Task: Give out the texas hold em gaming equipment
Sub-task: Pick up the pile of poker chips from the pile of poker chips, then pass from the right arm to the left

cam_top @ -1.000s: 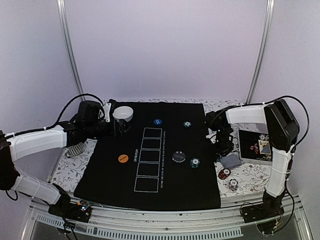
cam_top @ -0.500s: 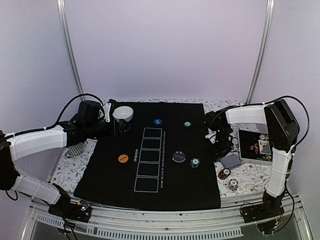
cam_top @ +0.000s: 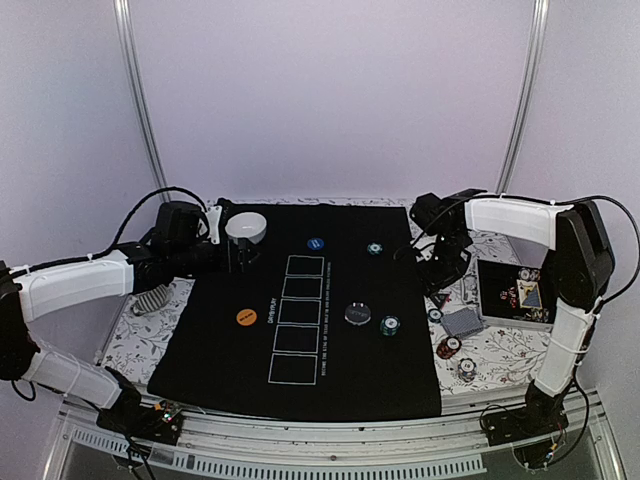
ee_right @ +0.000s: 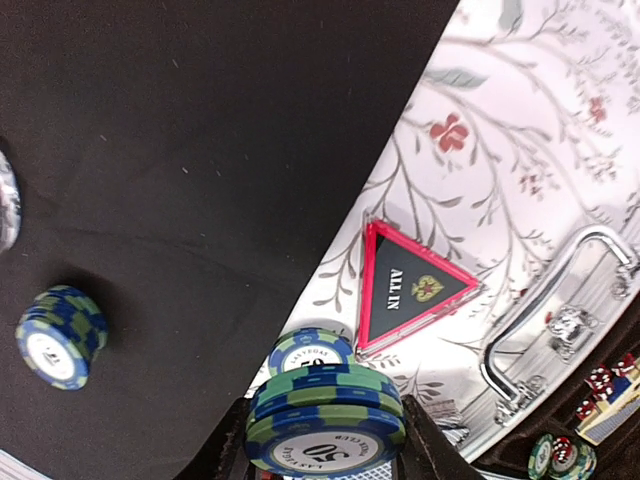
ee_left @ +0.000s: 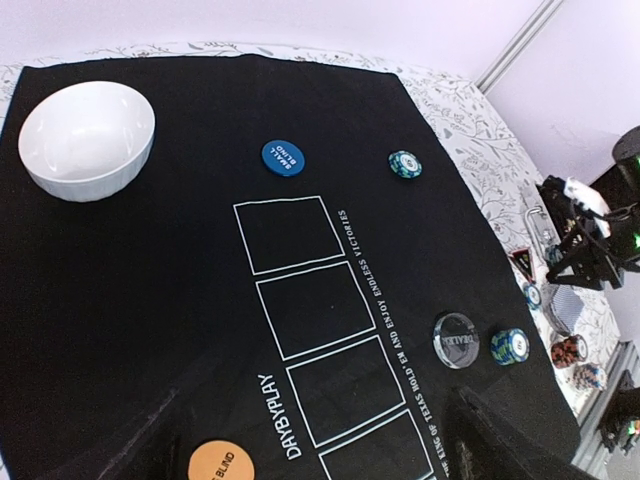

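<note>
Teal chip stack (ee_right: 325, 415) gripped upright, second stack (ee_right: 60, 335) on mat (ee_right: 200, 150), black-red triangle (ee_right: 410, 287) flat

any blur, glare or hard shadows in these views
Top external: even soft light, violet cast; chips beside the mat too small to read. Left wrist: sharp, mat lettering legible, white bowl bright without glare, own fingers dark blurs at the bottom. Right wrist: held chip stack and all-in triangle crisp; faint soft shadow beside the chip stack on the mat.
</note>
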Available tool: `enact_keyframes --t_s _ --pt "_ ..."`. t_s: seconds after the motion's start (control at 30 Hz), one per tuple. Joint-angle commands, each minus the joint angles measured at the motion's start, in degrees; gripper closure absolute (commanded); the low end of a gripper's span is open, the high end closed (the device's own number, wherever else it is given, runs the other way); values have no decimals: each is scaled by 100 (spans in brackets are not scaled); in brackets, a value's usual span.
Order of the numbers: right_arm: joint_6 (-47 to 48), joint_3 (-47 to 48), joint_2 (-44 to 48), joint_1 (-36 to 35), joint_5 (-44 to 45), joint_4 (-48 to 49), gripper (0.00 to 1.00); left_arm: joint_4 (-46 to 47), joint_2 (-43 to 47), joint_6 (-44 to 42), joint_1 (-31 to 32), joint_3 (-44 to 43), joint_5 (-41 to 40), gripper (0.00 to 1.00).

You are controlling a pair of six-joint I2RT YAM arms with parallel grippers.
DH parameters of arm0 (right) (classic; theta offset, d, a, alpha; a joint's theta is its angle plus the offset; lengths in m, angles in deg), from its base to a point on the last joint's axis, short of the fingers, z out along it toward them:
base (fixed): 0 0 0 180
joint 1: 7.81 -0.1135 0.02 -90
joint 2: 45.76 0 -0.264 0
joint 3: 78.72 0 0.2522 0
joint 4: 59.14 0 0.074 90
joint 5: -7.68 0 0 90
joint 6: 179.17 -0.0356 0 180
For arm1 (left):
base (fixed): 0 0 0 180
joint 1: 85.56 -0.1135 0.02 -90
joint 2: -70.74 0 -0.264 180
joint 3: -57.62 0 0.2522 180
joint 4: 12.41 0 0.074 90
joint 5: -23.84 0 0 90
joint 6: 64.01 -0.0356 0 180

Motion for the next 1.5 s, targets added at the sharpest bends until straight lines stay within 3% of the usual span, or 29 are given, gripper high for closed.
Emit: enact_keyframes --t_s 0.0,0.23,0.47,0.8,0.93,1.23,1.47 --pt "-35 445 430 -191 -26 -106 97 -39 27 -72 15 34 77 14" --pt "494 1325 432 -1649 -340 459 97 491 -122 268 198 38 1040 20" --pt "1025 1957 0 -2603 -850 1258 97 1341 -422 838 609 189 2251 12" --pt "1152 2386 -495 -2917 -980 1453 97 2718 -445 1529 646 606 3089 11" --pt "1155 2398 -517 -2946 -960 1490 97 2760 -599 1588 663 593 3098 10" --pt "1187 2472 -545 -3061 -692 1604 98 2319 -1030 1563 683 311 2984 33" --pt "1092 2732 -830 -3076 91 1403 98 2003 -1115 1392 708 193 3000 39"
